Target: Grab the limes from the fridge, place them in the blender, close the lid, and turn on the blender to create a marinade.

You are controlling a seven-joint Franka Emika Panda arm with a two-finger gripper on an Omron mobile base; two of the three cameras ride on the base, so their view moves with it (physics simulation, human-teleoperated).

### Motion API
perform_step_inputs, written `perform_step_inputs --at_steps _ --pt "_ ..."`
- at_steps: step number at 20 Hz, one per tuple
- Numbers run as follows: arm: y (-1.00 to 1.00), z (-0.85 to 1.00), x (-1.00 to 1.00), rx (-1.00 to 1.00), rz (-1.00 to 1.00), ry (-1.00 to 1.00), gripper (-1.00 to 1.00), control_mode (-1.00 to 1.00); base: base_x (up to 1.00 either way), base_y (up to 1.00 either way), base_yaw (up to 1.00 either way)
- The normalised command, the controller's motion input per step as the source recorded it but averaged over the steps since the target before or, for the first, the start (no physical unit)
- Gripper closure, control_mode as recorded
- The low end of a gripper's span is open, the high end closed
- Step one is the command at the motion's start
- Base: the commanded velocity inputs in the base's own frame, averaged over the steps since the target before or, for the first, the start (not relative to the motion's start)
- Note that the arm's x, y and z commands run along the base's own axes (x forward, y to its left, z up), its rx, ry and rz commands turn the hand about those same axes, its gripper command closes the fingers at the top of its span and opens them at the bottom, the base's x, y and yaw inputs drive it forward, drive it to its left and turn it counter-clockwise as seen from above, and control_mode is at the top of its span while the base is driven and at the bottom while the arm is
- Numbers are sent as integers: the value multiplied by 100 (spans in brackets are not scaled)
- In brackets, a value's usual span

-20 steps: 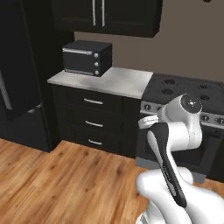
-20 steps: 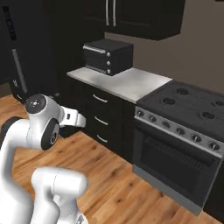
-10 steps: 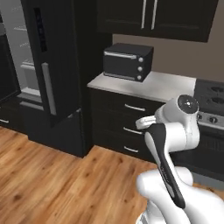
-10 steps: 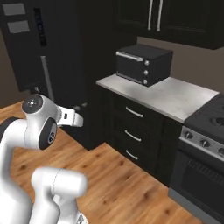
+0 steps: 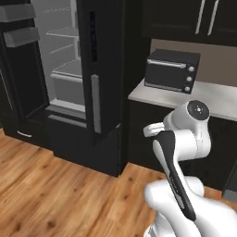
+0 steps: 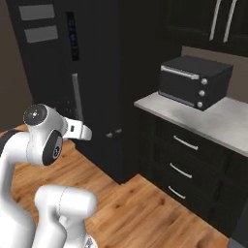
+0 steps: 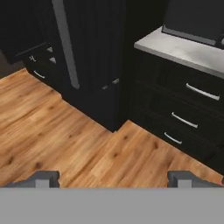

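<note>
The fridge [image 5: 107, 69] stands tall and black at the left of the left base view. Its left door is swung open on a pale grey interior [image 5: 65, 69] with flat shelves. I see no fruit on the shelves from here. The fridge's dark front [image 6: 94, 72] also fills the left of the right base view and shows in the hand view as the fridge [image 7: 92, 52]. My gripper [image 7: 113, 178] is open, its two fingertips [image 7: 43, 177] far apart with nothing between them, over the wooden floor well short of the fridge. The limes, the blender and the lid are out of view.
A black microwave [image 5: 171, 69] sits on a grey counter [image 6: 218, 121] right of the fridge, above black drawers [image 7: 192, 118]. Dark upper cabinets [image 5: 203, 18] hang over it. Wooden floor [image 5: 55, 185] lies between the base and the fridge.
The whole picture has shifted: the base has moved left along the kitchen, so the stove has left the views and the open fridge has come in. The arm's pose and open gripper are unchanged.
</note>
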Motion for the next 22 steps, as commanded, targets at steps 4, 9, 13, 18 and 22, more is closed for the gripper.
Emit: perform_step_inputs --at_steps 4,9,13,18,22 --pt "0 0 0 0 0 0 -100 100 56 100 -7" --pt "0 0 0 0 0 0 -100 100 38 100 -29" --pt "0 0 0 0 0 0 -100 100 24 100 -43" --pt "0 0 0 0 0 0 -100 100 13 100 -55" --pt "0 0 0 0 0 0 -100 100 8 100 -59"
